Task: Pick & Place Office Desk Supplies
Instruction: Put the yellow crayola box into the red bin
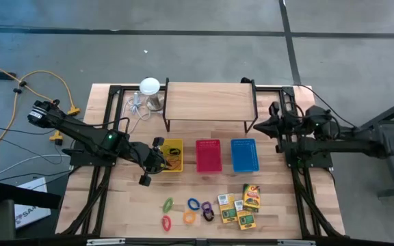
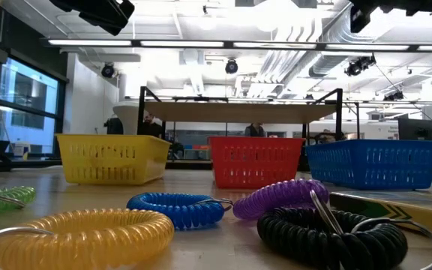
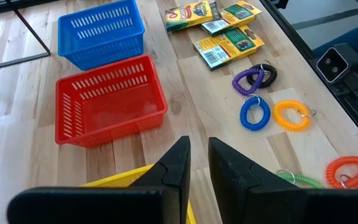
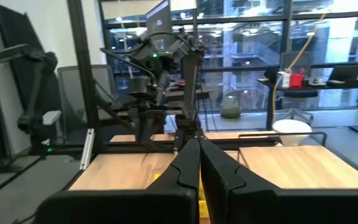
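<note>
The left gripper [image 1: 154, 162], fingers slightly parted and empty, hangs beside the yellow basket [image 1: 172, 156]. The coil rings [image 1: 190, 208] lie on the worktop's [image 1: 279, 198] near side, the crayon boxes [image 1: 241, 205] beside them. The rings look light and springy: pinch across the coil. Wood is smooth. The right gripper [image 4: 197, 155] waits pressed together.

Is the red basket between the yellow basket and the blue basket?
Yes, in the high view the red basket stands in the row with the yellow basket on one side and the blue basket on the other.
</note>
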Robot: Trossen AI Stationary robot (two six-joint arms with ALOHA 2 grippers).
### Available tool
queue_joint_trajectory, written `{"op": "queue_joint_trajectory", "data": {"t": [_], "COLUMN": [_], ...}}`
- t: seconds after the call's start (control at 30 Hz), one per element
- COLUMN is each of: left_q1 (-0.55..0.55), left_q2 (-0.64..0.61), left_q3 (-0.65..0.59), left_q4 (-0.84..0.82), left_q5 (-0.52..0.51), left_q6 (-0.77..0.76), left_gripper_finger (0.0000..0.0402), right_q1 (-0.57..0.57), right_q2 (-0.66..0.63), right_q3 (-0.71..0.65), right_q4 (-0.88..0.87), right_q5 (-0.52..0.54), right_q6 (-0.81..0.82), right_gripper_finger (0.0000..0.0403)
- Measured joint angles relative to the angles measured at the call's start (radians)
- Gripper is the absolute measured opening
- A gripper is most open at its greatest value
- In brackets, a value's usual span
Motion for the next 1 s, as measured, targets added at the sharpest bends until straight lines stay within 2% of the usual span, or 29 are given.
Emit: {"op": "queue_joint_trajectory", "data": {"t": [0.23, 0.53, 1.0], "left_q1": [0.000, 0.000, 0.000], "left_q2": [0.000, 0.000, 0.000], "left_q3": [0.000, 0.000, 0.000], "left_q4": [0.000, 0.004, 0.004], "left_q5": [0.000, 0.000, 0.000], "left_q6": [0.000, 0.000, 0.000], "left_gripper_finger": [0.0054, 0.0054, 0.0054], "right_q1": [0.068, 0.218, 0.490], "right_q2": [0.085, 0.172, 0.301], "right_q3": [0.042, 0.106, 0.182], "right_q4": [-0.001, 0.002, -0.037], "right_q5": [0.010, 0.139, 0.495], "right_q6": [-0.052, -0.146, -0.206], "right_gripper_finger": [0.0002, 0.0002, 0.0002]}}
